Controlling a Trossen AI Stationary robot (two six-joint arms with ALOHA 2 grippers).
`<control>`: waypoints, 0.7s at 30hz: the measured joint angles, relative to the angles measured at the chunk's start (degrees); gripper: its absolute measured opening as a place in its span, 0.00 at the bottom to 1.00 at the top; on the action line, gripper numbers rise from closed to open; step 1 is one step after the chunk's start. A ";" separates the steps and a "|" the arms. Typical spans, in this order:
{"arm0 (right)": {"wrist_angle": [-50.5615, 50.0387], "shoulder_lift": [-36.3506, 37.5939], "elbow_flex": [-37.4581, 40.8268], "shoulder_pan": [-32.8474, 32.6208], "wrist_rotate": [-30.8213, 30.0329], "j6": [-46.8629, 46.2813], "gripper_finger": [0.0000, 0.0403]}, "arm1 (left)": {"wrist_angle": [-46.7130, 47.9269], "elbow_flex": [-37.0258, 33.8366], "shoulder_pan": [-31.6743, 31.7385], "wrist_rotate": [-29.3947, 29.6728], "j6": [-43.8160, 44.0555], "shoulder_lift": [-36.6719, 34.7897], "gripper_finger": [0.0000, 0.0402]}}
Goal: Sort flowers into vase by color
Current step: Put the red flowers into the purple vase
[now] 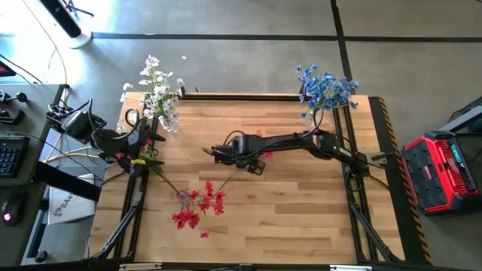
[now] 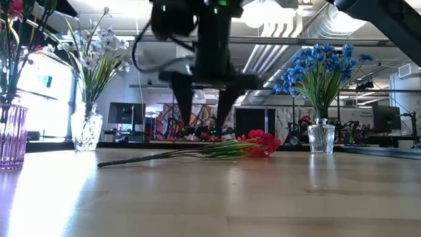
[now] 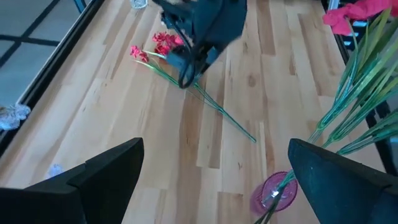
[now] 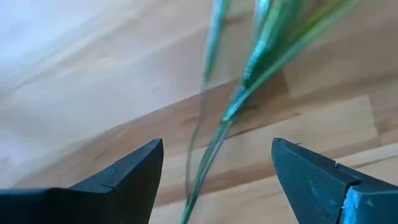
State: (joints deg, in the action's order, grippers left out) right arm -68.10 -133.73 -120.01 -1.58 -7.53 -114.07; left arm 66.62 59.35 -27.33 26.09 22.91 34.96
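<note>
Your right gripper (image 2: 205, 117) hangs low over the middle of the wooden table (image 1: 301, 211), fingers spread and straddling the thin green stems of the loose red flower sprig (image 2: 256, 145). The sprig lies flat, blossoms toward the right side, stem end trailing left; nothing pinched yet. Judgement: the low, straddling pose is a pickup stance, stems lined up between the fingers.

Your left gripper (image 3: 211, 186) waits at the left edge, fingers spread, empty, above the pink ribbed glass vase (image 3: 274, 194) that holds the other red flowers (image 1: 197, 203).

The white flowers (image 1: 160, 90) stand in a clear cut-glass vase (image 2: 87, 130) at the far left, the blue flowers (image 1: 325, 89) in another clear vase (image 2: 321, 138) at the far right.

The stems look wiry and slick, so expect them to roll or splay under a pinch.
</note>
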 joint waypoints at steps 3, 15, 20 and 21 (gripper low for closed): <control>1.03 -0.04 4.34 -0.75 0.72 -5.25 0.72 | 0.14 0.00 0.00 -0.70 1.13 -0.35 0.96; 11.78 0.00 11.83 0.24 -2.97 -6.32 0.67 | 0.11 0.00 0.00 -2.67 3.56 -0.46 0.96; 9.74 0.00 11.83 1.56 -3.06 -2.99 0.60 | 0.10 0.00 0.00 -2.84 3.99 -0.46 0.96; 9.31 0.00 11.83 1.88 -3.08 -1.80 0.56 | 0.09 0.00 0.00 -2.84 3.99 -0.48 0.96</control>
State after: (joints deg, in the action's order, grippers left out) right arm -58.78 -133.73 -108.18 0.30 -10.61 -115.87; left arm 66.72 59.35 -27.33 23.24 26.90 34.48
